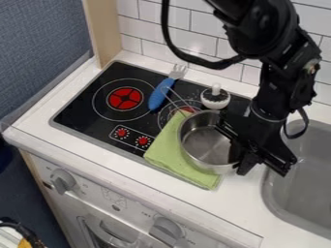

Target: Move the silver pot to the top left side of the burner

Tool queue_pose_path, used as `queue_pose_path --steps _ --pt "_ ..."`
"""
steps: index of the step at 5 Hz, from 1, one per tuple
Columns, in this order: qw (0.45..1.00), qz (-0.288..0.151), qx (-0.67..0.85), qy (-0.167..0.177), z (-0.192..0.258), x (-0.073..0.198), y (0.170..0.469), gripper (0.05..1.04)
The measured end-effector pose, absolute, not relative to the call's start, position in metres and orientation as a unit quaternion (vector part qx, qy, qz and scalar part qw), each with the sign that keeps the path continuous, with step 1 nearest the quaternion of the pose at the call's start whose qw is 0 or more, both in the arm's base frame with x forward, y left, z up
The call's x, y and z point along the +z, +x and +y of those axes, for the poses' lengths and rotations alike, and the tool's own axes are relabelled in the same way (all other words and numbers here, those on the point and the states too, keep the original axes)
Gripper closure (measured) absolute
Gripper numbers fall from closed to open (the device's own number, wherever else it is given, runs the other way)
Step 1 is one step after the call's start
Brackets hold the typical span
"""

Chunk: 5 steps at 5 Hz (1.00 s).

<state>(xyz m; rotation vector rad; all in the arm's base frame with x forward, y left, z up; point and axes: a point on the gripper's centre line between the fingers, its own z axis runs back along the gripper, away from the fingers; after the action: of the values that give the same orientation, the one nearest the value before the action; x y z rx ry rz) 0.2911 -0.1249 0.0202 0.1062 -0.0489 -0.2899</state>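
The silver pot (205, 145) stands over the right part of the stove, partly on a green cloth (169, 154). A thin wire-like handle extends from near its rim toward the upper left. My gripper (253, 154) hangs down at the pot's right side, overlapping its right rim and hiding part of it; whether it holds the rim is unclear. The left burner (125, 98), with a red centre, lies on the black stove top (84, 112). A second burner ring (169, 115) is partly covered by the cloth and pot.
A blue-handled fork (159, 94) lies between the burners, close to the handle. Behind the pot stands a small black-and-white object with a knob (215, 97). The grey sink (304, 181) is at the right, and a tiled wall (194, 36) runs behind the stove.
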Motion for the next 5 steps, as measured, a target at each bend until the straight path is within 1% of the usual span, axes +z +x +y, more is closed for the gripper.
queue_pose_path --steps 1,2,3,4,5 --pt "0.988 -0.048 -0.138 0.054 -0.122 0.043 0.293 1.003" --pt "0.988 -0.088 -0.110 0.064 -0.108 0.082 0.296 1.003" --pt "0.991 -0.100 -0.040 0.074 -0.055 0.112 0.307 1.003" --pt "0.990 -0.108 0.036 0.084 -0.008 0.117 0.328 1.003" --pt "0.985 -0.068 0.128 0.096 0.043 0.096 0.343 1.006"
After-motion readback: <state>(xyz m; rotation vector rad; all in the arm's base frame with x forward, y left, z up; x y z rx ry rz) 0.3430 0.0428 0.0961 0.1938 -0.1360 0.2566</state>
